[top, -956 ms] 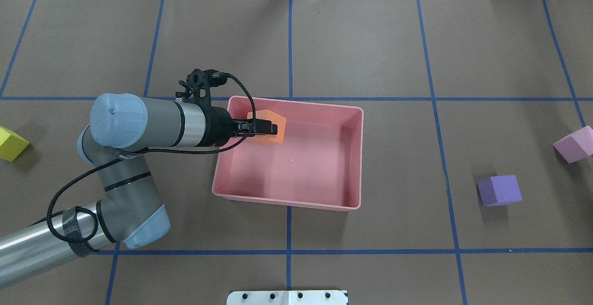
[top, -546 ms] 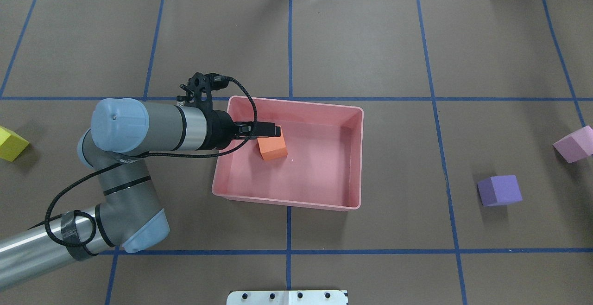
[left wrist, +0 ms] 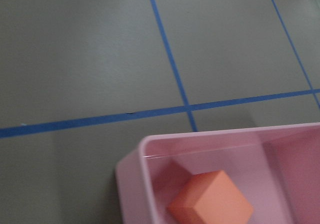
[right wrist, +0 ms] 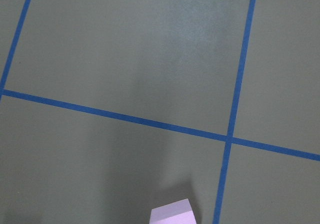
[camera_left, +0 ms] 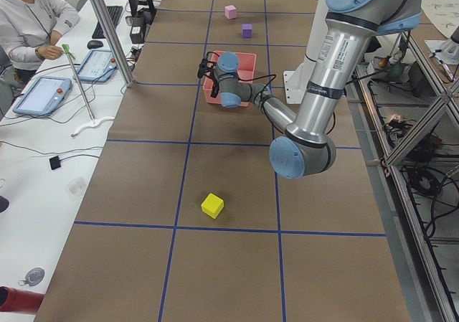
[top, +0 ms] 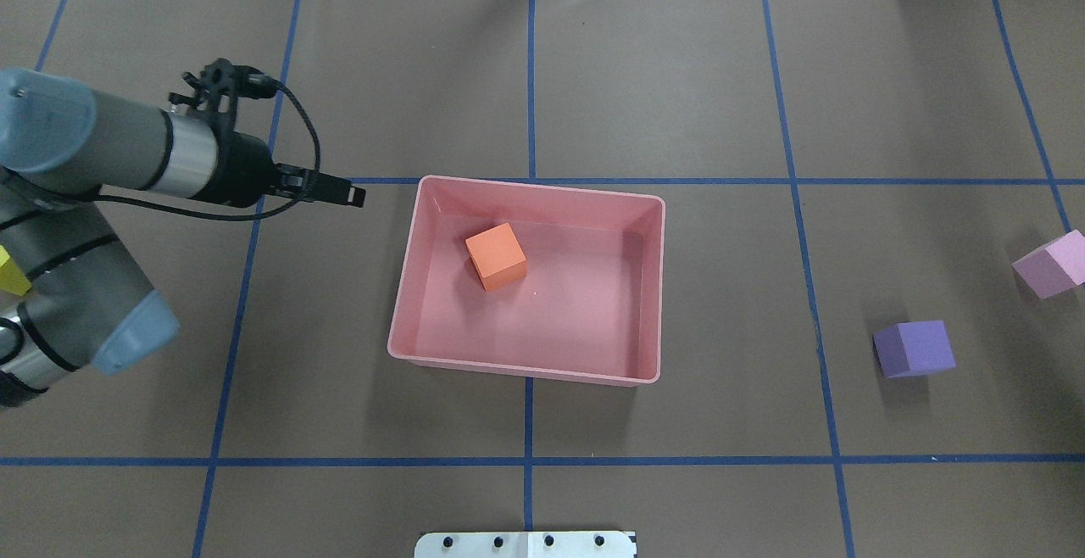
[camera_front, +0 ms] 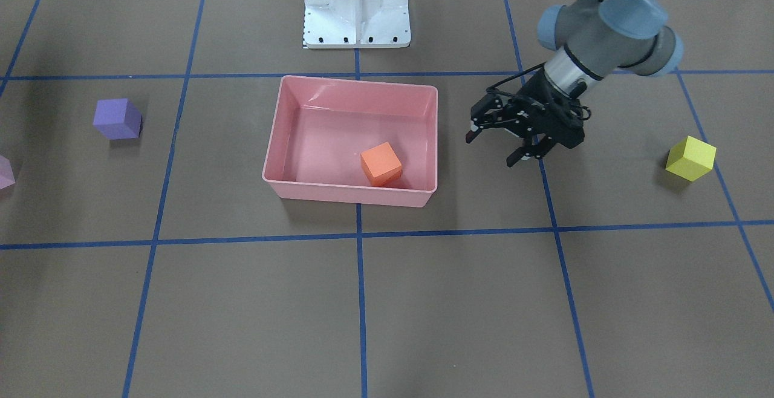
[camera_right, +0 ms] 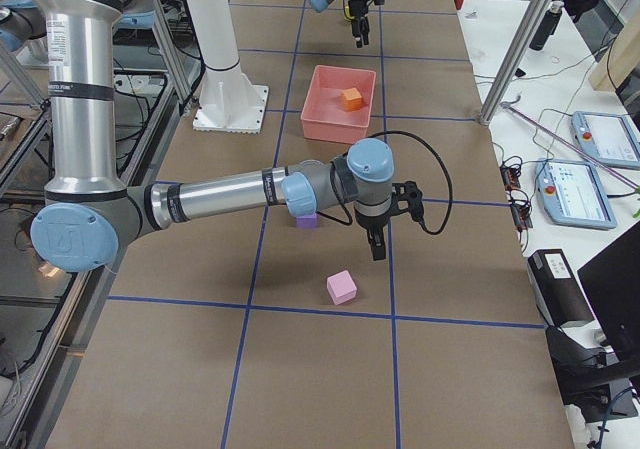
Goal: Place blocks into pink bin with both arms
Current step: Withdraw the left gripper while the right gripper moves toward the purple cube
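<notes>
The orange block [top: 496,257] lies on the floor of the pink bin [top: 525,369], near its left wall; it also shows in the front view [camera_front: 381,164] and the left wrist view [left wrist: 212,204]. My left gripper [top: 354,196] is open and empty, just left of the bin and above the table [camera_front: 491,149]. The yellow block [camera_front: 690,157] sits beyond the left arm. The purple block [top: 914,348] and the light pink block [top: 1054,264] sit far right. My right gripper [camera_right: 378,247] hovers near the light pink block [camera_right: 342,287]; I cannot tell whether it is open.
The white post mount [camera_front: 357,5] stands at the table's near edge behind the bin. Blue tape lines grid the brown table. An operator [camera_left: 29,21] sits at a side desk with tablets. Metal posts stand along that side.
The left gripper let go of the orange block, which dropped onto the bin floor. The left arm then drew back to the left, out of the bin.
</notes>
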`<state>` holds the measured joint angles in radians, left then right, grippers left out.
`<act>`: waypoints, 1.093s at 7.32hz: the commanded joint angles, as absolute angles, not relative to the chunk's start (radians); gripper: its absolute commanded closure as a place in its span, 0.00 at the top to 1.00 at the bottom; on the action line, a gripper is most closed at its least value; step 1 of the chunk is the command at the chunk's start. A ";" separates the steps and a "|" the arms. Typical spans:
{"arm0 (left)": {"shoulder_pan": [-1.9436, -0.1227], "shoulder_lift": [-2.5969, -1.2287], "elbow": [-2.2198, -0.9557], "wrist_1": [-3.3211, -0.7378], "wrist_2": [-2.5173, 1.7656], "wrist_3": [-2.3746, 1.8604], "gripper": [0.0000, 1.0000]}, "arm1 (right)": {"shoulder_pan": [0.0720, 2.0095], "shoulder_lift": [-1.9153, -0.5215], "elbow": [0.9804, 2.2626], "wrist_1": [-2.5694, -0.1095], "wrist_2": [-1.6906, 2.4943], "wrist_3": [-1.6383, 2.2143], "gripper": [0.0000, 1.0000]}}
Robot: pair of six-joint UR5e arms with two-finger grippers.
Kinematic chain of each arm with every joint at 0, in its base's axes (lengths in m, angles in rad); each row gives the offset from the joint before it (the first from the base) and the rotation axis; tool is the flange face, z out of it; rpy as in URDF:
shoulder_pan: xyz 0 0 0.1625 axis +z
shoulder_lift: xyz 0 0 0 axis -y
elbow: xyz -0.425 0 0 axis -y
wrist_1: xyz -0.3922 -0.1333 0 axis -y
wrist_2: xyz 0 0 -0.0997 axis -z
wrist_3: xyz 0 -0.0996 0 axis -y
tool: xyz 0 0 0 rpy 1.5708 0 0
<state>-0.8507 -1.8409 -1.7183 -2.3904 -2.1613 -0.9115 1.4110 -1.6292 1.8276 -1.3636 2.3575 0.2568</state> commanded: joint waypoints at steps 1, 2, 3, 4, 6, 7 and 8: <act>-1.082 -1.717 -1.685 -2.382 -2.346 -0.565 1.00 | 1.217 -1.725 1.850 -1.028 2.271 0.639 1.00; -1.170 -1.715 -1.610 -2.384 -2.414 -0.448 1.00 | 1.107 -1.739 1.851 -0.947 2.179 0.772 1.00; -1.224 -1.715 -1.564 -2.384 -2.460 -0.370 1.00 | 1.019 -1.770 1.862 -0.875 2.110 0.873 1.00; -1.235 -1.713 -1.559 -2.385 -2.465 -0.359 1.00 | 0.924 -1.820 1.893 -0.824 2.023 0.952 1.00; -1.236 -1.712 -1.557 -2.390 -2.465 -0.359 1.00 | 0.745 -1.884 1.960 -0.818 1.860 1.035 1.00; -1.236 -1.709 -1.557 -2.394 -2.465 -0.359 1.00 | 0.679 -1.894 1.962 -0.818 1.805 1.040 1.00; -1.236 -1.709 -1.557 -2.398 -2.465 -0.359 1.00 | 0.628 -1.899 1.962 -0.818 1.769 1.043 1.00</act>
<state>-1.2357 -1.7101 -1.5577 -2.3933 -2.4647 -0.3597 0.7041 -1.8867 1.9563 -0.8191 1.8285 1.0318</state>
